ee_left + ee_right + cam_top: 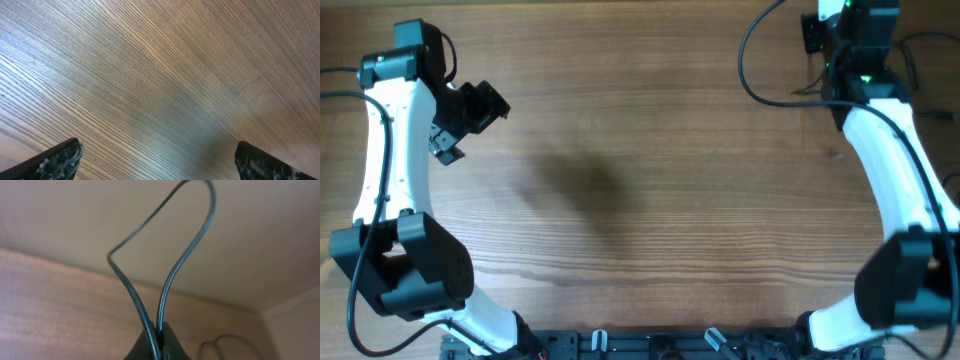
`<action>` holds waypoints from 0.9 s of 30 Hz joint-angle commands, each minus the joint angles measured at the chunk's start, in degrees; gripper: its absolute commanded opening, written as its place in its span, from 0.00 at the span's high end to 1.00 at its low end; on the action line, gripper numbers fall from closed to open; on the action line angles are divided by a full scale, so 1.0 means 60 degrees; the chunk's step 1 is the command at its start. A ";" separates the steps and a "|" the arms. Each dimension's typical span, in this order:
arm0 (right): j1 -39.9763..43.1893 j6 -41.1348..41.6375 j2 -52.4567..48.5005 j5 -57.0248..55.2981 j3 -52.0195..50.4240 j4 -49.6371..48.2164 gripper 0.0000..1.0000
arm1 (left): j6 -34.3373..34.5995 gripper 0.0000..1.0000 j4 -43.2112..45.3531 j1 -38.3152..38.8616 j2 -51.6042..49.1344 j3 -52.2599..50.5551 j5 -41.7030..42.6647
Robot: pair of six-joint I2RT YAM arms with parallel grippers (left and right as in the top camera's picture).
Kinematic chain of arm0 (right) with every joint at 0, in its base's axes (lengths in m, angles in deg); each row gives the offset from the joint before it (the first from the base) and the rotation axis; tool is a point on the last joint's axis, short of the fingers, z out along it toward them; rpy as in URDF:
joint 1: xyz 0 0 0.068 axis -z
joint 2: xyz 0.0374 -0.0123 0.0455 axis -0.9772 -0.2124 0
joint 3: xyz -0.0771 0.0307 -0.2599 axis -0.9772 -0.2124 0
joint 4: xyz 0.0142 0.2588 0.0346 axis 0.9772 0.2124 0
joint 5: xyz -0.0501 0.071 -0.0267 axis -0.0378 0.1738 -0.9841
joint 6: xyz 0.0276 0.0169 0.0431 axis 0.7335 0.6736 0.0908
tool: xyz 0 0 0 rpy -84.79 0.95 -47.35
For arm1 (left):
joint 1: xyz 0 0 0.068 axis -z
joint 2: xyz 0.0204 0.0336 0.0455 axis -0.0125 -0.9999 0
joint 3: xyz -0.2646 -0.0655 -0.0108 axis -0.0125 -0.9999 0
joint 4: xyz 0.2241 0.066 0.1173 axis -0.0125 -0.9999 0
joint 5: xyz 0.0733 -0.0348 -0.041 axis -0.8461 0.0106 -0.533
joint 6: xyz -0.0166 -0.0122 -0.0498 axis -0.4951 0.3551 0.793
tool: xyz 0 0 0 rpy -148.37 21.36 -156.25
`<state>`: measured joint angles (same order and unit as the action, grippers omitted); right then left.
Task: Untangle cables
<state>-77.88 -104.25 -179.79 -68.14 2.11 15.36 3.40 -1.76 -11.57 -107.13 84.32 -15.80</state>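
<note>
My right gripper (pixel 159 330) is shut on a thin black cable (pixel 172 275). Two strands of it rise from the jaws and join in a loop above. In the overhead view the right gripper (pixel 812 34) is at the table's far right edge, and a thin black cable (pixel 742 55) curves out to its left and back toward the arm. Another cable loop (pixel 225 345) lies blurred on the table at the lower right of the right wrist view. My left gripper (pixel 470 108) is open and empty over bare wood at the far left; its wrist view (pixel 157 147) shows only table between the fingers.
The wooden table (pixel 640 180) fills the overhead view. More thin dark wires (pixel 930 45) run past the right arm's wrist at the far right edge. The arm bases stand at the near left and right corners.
</note>
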 commanded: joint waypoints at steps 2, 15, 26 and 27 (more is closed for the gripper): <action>-0.0036 0.0299 -0.1107 0.1031 -0.0113 -0.0135 0.96 | -0.0076 0.00 -0.0004 -0.0033 -0.0036 0.0018 0.0142; 0.0678 0.2575 -0.2499 0.0976 -0.0113 -0.0590 0.26 | -0.0076 0.00 -0.0004 -0.0033 -0.0036 0.0018 0.0142; 0.0783 0.2182 -0.1228 0.0987 -0.0113 -0.0302 0.00 | -0.0076 0.00 -0.0004 -0.0033 -0.0036 0.0018 0.0142; 0.0783 0.2182 -0.0907 0.0987 -0.0113 -0.0208 0.00 | -0.0076 0.00 -0.0004 -0.0033 -0.0036 0.0018 0.0142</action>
<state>-72.94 -91.12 -192.73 -63.11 1.74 13.53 3.40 -1.79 -11.57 -107.13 84.32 -15.62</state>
